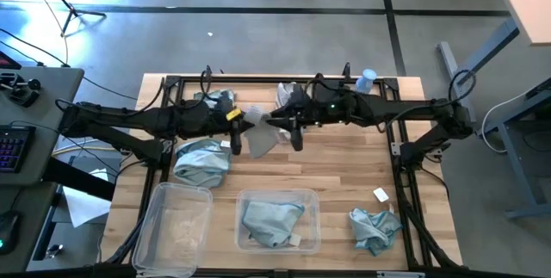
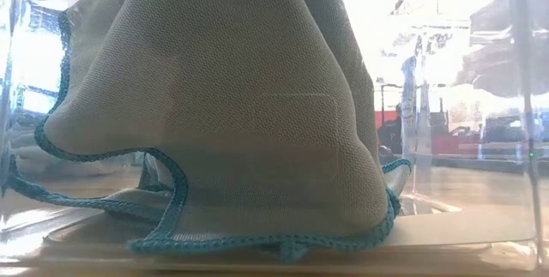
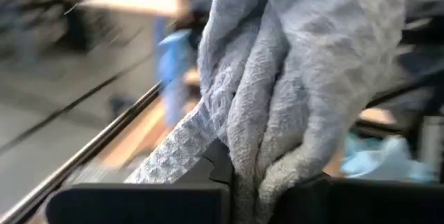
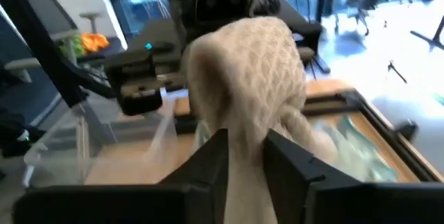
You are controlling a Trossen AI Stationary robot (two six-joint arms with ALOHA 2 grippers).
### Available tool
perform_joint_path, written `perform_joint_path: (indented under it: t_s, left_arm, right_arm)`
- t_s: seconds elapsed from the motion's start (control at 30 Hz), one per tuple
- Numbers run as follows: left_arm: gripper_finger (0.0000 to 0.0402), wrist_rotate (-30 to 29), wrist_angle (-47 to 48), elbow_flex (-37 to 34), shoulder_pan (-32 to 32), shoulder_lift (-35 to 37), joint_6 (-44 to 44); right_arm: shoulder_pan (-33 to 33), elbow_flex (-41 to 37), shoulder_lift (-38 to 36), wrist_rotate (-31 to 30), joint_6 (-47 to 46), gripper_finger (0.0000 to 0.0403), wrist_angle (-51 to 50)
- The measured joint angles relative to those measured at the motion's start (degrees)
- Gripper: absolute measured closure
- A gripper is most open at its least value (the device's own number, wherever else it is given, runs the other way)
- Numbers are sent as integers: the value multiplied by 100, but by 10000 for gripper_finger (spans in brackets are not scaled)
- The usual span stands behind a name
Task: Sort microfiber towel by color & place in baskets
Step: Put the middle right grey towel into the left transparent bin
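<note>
Left pincer [image 3: 257, 182] pinches a bunched, waffle-textured grey-beige towel [image 3: 305, 78].

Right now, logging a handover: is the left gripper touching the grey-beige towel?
Touching. The left wrist view shows the grey-beige towel pinched between the left gripper's closed fingers.

6 towels in view, 4 teal [image 1: 202, 159], 1 pale grey and 1 grey-beige [image 1: 261, 139], plus 2 clear baskets [image 1: 172, 218] and 1 spray bottle [image 1: 367, 80].
</note>
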State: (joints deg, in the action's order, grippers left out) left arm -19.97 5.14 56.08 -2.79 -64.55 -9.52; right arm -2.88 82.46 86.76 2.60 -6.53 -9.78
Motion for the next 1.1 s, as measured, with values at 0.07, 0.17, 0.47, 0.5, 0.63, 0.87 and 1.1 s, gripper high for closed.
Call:
perform_joint_path:
  t_s: [0.07, 0.17, 0.47, 0.5, 0.63, 0.87, 1.1]
  left_arm:
    - [392, -548, 837, 300, -177, -12, -295]
    - [392, -1053, 2123, 900, -456, -82, -559]
    - [392, -811, 5369, 2930, -1163, -419, -2294]
    - [392, -728, 5709, 3148, -1247, -506, -2556]
    - [392, -511, 7086, 3978, -1627, -902, -3446]
    - [392, 588, 8492, 5073, -2574, -1676, -4717]
    - [392, 1095, 8493, 5445, -3628, -2029, -5806]
  right_arm:
    - [-44, 0, -216, -167, -102, 301, -430]
    - [-86, 7, -548, -470, -92, 287, -1193]
    - [-85, -44, -1205, -1395, -276, 323, -3537]
    - [-85, -126, -1262, -1486, -326, 332, -3665]
    - [-86, -672, -1598, -1608, -395, 379, -3733]
    - [-87, -2251, -2414, -1595, -852, 388, -3017]
    - [-87, -3473, -3170, -1324, -1366, 400, -1985]
